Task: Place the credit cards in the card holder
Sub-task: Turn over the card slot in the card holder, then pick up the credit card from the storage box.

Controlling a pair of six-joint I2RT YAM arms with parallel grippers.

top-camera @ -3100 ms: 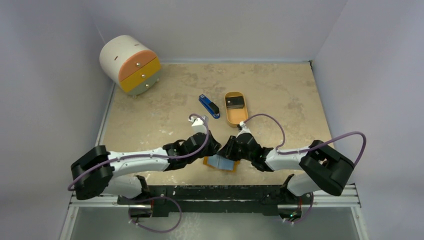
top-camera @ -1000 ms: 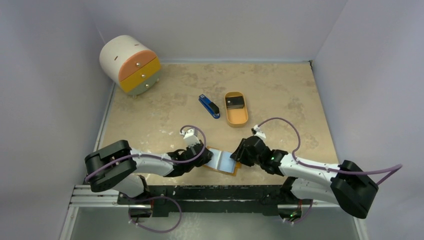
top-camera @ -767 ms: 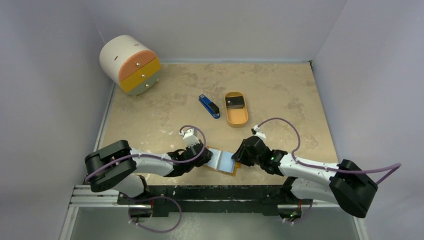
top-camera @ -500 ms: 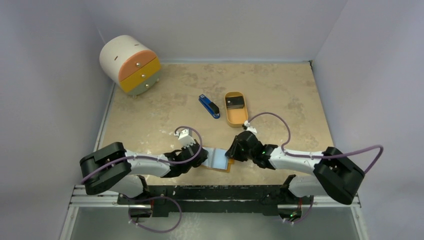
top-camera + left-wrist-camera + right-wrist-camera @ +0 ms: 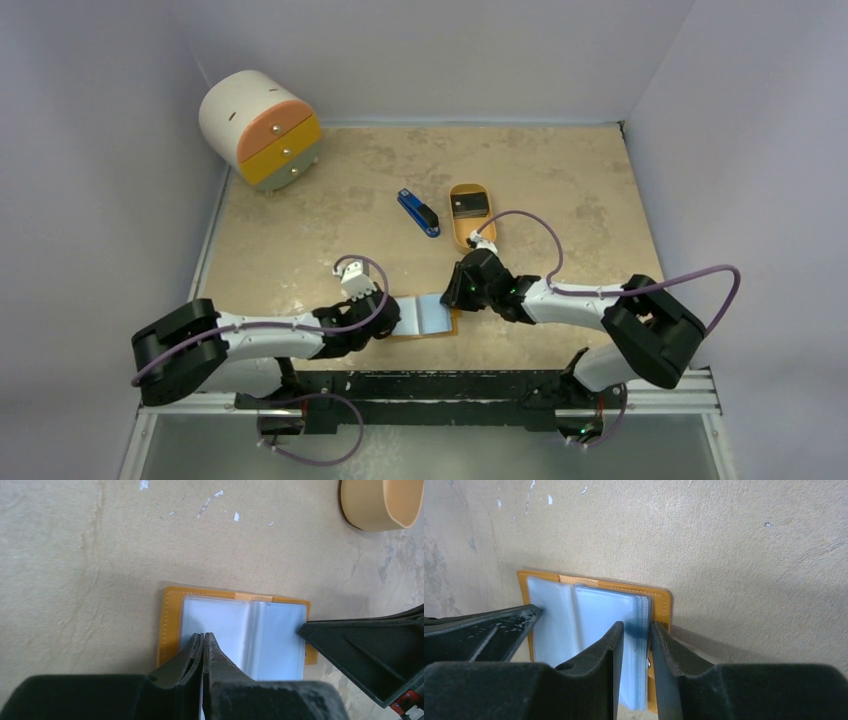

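Small orange leather-like card holder (image 5: 425, 314) lies open, clear sleeves up, near the front edge of the beige table (image 5: 560, 190). The left gripper (image 5: 202, 647) has its fingers pinched together on the left sleeve. The right gripper (image 5: 636, 628) narrowly clamps the right sleeve stack. Dark grey credit cards (image 5: 470, 206) sit in the oval orange tray (image 5: 470, 188) beyond.

White-shelled left arm (image 5: 270, 325) and right arm (image 5: 575, 298), bulky black joint housings, looping purple cables (image 5: 715, 268), matte black wedge-shaped fingers (image 5: 227, 677).
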